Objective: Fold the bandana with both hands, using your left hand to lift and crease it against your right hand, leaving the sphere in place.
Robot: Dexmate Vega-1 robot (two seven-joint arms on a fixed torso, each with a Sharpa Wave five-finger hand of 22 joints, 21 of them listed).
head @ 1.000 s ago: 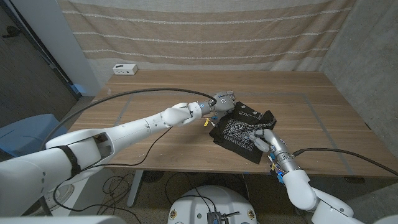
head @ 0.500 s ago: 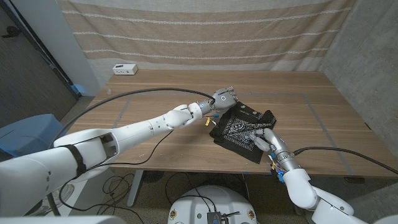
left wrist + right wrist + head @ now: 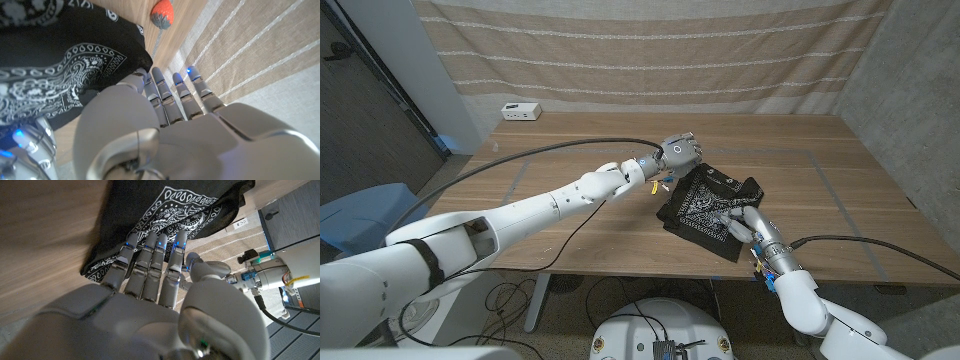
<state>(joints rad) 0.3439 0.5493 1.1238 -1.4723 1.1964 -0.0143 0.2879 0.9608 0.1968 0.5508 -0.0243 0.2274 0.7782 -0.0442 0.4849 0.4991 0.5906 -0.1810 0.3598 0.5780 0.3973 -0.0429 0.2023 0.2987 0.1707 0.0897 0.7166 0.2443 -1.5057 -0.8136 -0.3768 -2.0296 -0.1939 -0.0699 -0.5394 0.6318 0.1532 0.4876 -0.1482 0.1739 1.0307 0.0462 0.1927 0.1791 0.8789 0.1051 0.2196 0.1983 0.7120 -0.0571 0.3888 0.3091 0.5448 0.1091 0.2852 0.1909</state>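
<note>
Probably a lab: draped backdrop point(image 3: 650, 45), trailing cables point(image 3: 510, 295), wooden table point(image 3: 570, 140).

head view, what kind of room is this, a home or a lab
Most likely a robot lab or test room, not a home. A plain wooden table stands before a hung striped cloth backdrop, a white power strip sits at the table's far corner, and loose cables trail on the floor beneath.

White arms point(image 3: 520, 210) — black cables, silver robot hand point(image 3: 678, 153) with blue fingertip lights.
</note>
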